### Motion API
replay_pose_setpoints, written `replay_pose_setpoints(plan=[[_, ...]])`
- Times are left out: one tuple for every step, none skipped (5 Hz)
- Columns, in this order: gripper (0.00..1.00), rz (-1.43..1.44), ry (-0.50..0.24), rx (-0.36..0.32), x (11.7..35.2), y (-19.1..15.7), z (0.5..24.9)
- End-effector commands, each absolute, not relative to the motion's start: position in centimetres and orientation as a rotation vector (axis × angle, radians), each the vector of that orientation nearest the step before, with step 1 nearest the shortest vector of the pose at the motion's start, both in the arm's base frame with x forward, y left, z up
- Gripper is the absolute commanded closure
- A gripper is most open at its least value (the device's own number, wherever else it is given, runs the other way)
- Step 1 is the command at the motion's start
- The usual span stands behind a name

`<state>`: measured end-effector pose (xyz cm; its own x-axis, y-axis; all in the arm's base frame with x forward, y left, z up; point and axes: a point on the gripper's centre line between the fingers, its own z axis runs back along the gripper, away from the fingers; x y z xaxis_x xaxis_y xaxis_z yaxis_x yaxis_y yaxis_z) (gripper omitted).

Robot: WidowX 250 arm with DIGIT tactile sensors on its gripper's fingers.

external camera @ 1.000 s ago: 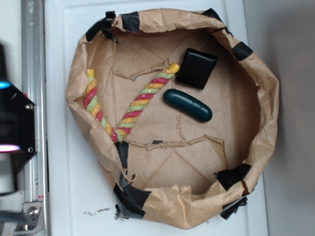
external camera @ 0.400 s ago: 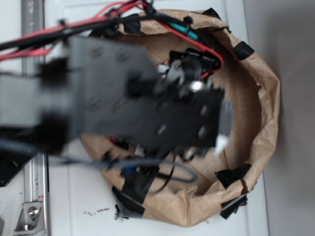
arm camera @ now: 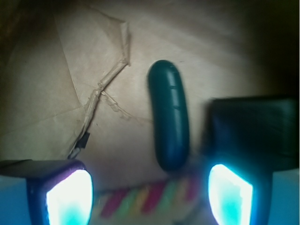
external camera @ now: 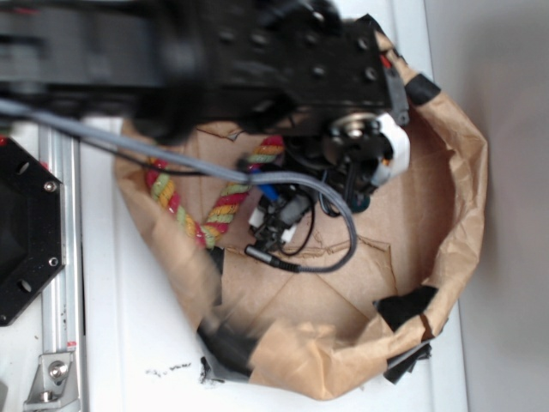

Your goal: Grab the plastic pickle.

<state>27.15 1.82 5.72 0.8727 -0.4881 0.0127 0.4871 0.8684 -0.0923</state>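
Note:
In the wrist view the plastic pickle (arm camera: 169, 119), a glossy dark green oblong, lies lengthwise on brown paper just ahead of my gripper (arm camera: 150, 199) and a little right of its centre line. The gripper is open, with its two glowing fingertips (arm camera: 70, 199) wide apart at the bottom corners and nothing held. It hovers above the pickle without touching it. In the exterior view my arm (external camera: 257, 60) covers the pickle.
A flat black block (arm camera: 253, 126) lies close to the pickle's right side. The red-yellow-green rope (arm camera: 145, 199) (external camera: 184, 215) runs under the fingertips. Everything sits inside a crumpled brown paper bowl (external camera: 467, 172) with raised walls and black tape patches.
The arm swept in over the bowl from the left, then shifted toward the top of the exterior view. It now uncovers the rope and the lower bowl floor and hides the pickle and block.

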Motion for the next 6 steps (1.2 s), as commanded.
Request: replay_pose_setpoints(plan=[[0.00, -0.703, 0.052, -0.030, 29.8, -3.4, 2.9], [0.06, -0.724, 0.102, -0.022, 29.6, -4.0, 1.7], [1.00, -0.694, 0.108, -0.048, 29.6, -3.4, 1.4], [1.00, -0.705, 0.100, -0.040, 29.1, -3.5, 1.8], [1.00, -0.665, 0.099, 0.028, 28.4, -3.1, 3.2], [1.00, -0.565, 0.054, 0.086, 27.6, -2.1, 8.1]])
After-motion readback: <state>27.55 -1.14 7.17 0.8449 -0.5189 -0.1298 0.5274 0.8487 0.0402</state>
